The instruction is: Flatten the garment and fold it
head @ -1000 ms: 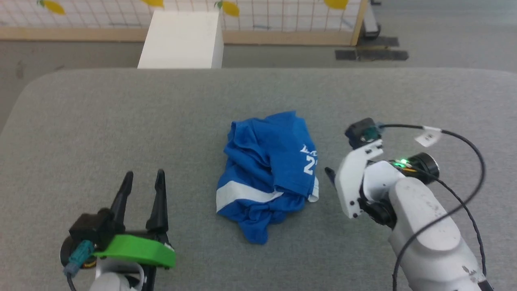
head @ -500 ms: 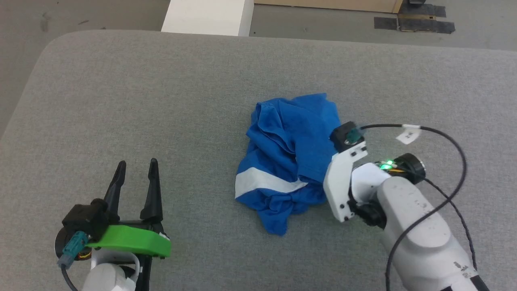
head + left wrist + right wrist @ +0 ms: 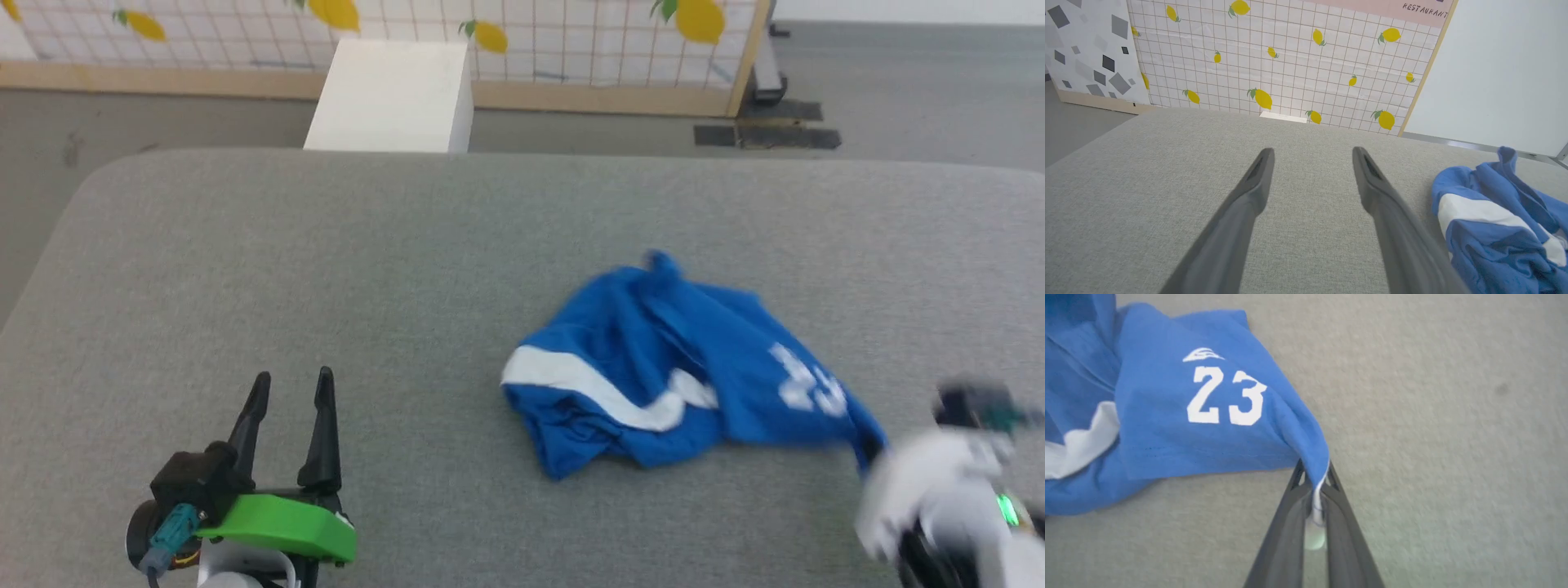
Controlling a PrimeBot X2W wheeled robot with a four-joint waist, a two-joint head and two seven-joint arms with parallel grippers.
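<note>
On my left, my left gripper (image 3: 293, 376) sits low over the bare grey bench (image 3: 326, 261). Its two fingers are spread wide with nothing between them, and it is well apart from the cloth.

Moving right, the garment (image 3: 678, 359) lies on the middle and right of the bench as a rumpled blue heap. Its white stripe (image 3: 588, 384) curls along the near-left side above a bunched fold. The leg printed with a white "23" (image 3: 1227, 400) is drawn out toward the right.

At the far right, my right gripper (image 3: 1315, 469) is pressed together on the corner of that leg. It pinches the white hem trim (image 3: 1318, 500) between its fingers, and the cloth runs from the pinch back into the heap.

I take the step in hand to be drawing this leg outward to open the shorts up; flattening is barely begun and folding is not started.

To do it well, I should pull low and level along the bench, so the leg slides flat instead of lifting and flopping over itself. My pinch holds only a thin edge, so a slow, even draw suits better than a tug, which could let the trim slip free.

The heap will likely drag along as one lump unless something holds it. My free left gripper should come across to the striped side and take that edge, so the two ends part. I cannot pick out the waistband in the heap, and I would want to find it before any fold.
</note>
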